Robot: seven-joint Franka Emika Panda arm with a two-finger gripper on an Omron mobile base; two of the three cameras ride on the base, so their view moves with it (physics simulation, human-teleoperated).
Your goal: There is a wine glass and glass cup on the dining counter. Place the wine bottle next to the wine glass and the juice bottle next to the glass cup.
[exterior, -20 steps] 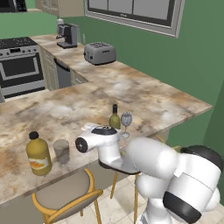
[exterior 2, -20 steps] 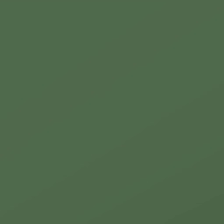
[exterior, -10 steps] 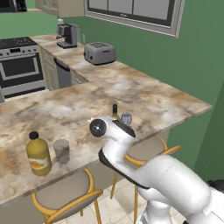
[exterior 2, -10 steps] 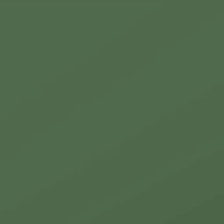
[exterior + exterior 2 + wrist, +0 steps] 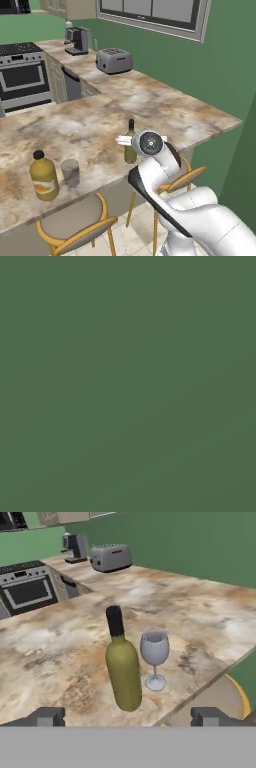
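Note:
The slim olive-green wine bottle [image 5: 123, 667] stands upright on the marbled dining counter [image 5: 55, 657], close beside the stemmed wine glass [image 5: 154, 654]. My gripper [image 5: 129, 717] is open and empty, drawn back at the counter's edge, its fingertips [image 5: 47, 716] well apart and short of the bottle. In the left base view my wrist [image 5: 149, 144] covers the wine glass and part of the wine bottle [image 5: 130, 142]. Farther left on the dining counter [image 5: 100, 120] the amber juice bottle [image 5: 43, 176] stands next to the grey glass cup [image 5: 70, 172].
Wooden stools [image 5: 75, 227] [image 5: 186, 176] sit under the counter's overhang. A toaster [image 5: 114, 60], a coffee machine [image 5: 76, 40] and a stove [image 5: 22, 75] stand at the back. A green wall [image 5: 128, 384] is close on the right.
My hand has swung right and back from beside the wine bottle toward the counter's edge. The jaws stayed open. Bottles and glasses have not moved.

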